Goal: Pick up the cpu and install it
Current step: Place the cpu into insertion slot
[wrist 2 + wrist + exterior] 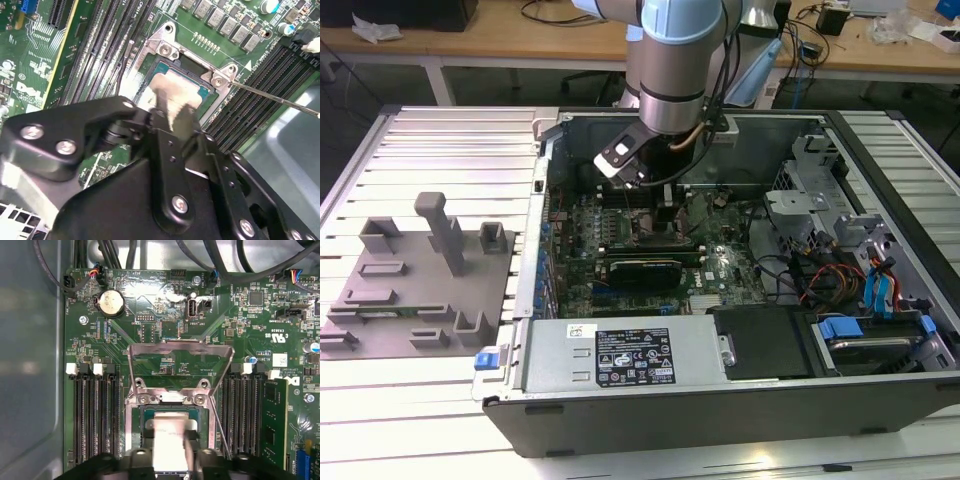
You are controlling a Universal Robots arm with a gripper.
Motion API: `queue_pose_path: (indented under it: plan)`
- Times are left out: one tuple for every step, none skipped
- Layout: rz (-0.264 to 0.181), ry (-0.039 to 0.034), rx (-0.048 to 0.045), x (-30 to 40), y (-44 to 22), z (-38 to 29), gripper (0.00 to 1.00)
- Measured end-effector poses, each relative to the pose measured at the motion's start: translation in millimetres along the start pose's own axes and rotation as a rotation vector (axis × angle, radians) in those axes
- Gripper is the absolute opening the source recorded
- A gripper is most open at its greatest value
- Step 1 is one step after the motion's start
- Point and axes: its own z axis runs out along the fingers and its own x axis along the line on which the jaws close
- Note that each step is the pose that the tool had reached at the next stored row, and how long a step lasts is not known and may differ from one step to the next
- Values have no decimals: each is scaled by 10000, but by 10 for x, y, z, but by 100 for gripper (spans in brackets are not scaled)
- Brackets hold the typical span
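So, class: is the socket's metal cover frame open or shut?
Open: the cover frame stands swung back from the socket, leaving the cpu uncovered.

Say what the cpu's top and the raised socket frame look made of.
The cpu: pale silvery top, likely matte metal by its dull, even sheen. The raised socket frame: thin bare sheet metal, probably steel, with a grey shine and bent edges.

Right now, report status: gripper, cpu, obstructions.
Status: gripper low over socket, right at cpu. That cpu lies inside the socket frame, plate raised. Nothing blocking seen.
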Motion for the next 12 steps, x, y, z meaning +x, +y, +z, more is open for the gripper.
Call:
queue_pose_path:
  plan:
    - [0,0,1,0,0,-2,23]
    - [1,0,0,0,0,-4,17]
    - [1,0,1,0,0,-5,11]
    - [0,0,0,0,0,-6,11]
    - [0,-1,0,0,0,-8,11]
    - [0,-1,1,0,0,-9,11]
    - [0,0,1,0,0,-10,11]
    - [-1,0,0,-2,0,-10,11]
    - [-1,17,1,-10,-1,-9,11]
    - [1,49,-2,-19,-2,-4,11]
    - [1,108,-4,-23,-3,3,11]
    - [2,188,-7,-25,-3,7,11]
